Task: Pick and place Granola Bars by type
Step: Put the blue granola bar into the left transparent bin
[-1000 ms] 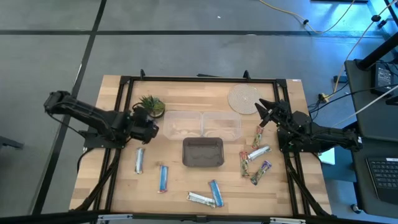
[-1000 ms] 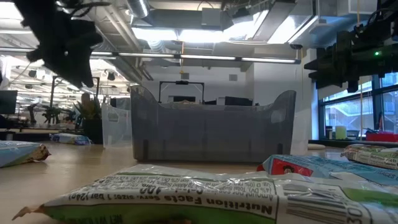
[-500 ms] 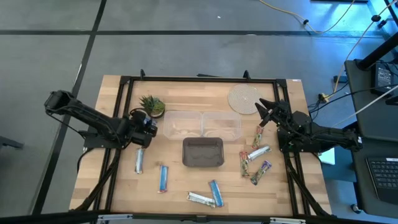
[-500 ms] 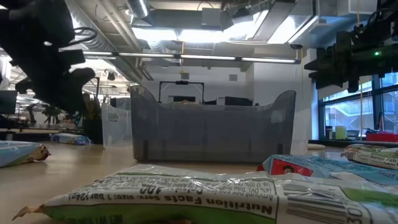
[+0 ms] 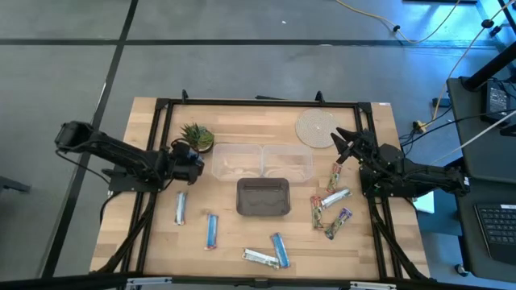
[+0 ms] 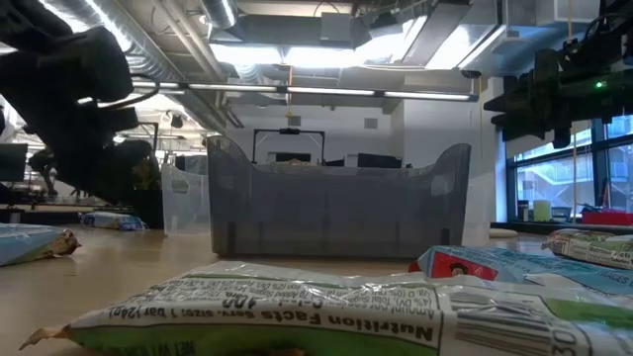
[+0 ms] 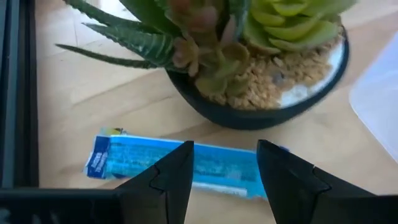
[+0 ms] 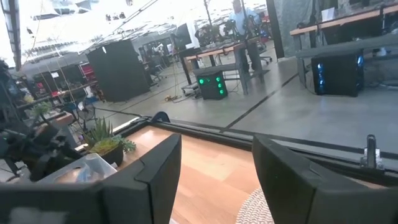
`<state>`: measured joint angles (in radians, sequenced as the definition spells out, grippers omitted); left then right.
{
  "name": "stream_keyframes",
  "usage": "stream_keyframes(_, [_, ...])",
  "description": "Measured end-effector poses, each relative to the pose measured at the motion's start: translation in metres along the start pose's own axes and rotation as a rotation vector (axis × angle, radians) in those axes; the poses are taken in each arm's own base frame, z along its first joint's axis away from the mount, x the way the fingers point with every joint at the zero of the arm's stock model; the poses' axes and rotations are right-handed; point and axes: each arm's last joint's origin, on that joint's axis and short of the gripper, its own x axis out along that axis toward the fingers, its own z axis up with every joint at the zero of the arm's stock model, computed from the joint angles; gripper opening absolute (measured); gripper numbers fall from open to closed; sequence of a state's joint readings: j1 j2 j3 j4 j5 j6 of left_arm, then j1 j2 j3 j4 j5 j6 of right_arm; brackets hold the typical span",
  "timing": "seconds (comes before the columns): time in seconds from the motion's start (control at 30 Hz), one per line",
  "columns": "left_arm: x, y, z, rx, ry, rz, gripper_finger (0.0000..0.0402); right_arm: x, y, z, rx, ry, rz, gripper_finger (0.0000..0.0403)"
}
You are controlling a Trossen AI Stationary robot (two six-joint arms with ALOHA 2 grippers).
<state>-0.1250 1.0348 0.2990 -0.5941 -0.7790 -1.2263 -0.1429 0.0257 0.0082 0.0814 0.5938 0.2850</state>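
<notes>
My left gripper [image 5: 192, 163] [image 7: 224, 152] is open, low over the table beside the potted plant [image 5: 196, 135]. Its fingers are both over a blue granola bar [image 7: 186, 165] that lies flat in front of the pot [image 7: 261, 106]; the arm hides this bar from above. More blue bars [image 5: 181, 208] [image 5: 211, 230] [image 5: 279, 249] and a silver one [image 5: 260, 257] lie flat toward the near edge. Multicoloured bars [image 5: 332, 198] [image 5: 339, 223] lie at the right. My right gripper [image 5: 345, 143] [image 8: 214, 177] waits open, raised by the coaster [image 5: 316, 127].
Two clear containers [image 5: 236, 161] [image 5: 287, 161] and a dark bin [image 5: 263, 197] stand mid-table. The plant is close behind my left fingers. A black frame rail [image 5: 161, 129] runs along the table's left side. Bare wood shows between the bins and the near bars.
My left gripper has come down toward the table, from high above to just over the blue bar beside the plant. The bars and containers have kept their places.
</notes>
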Motion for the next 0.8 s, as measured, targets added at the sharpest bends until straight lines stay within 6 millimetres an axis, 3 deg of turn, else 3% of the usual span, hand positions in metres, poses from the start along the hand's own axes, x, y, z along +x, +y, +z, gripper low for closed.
stream_keyframes(0.43, [0.013,0.011,-0.006,-0.010,0.072,0.035,0.0168,0.000,0.000,0.000,0.003,0.000,0.000,0.0200])
stream_keyframes(0.8, [0.010,-0.010,-0.004,-0.012,0.219,-0.231,0.0168,0.000,0.000,0.000,-0.002,0.000,0.001,0.0200])
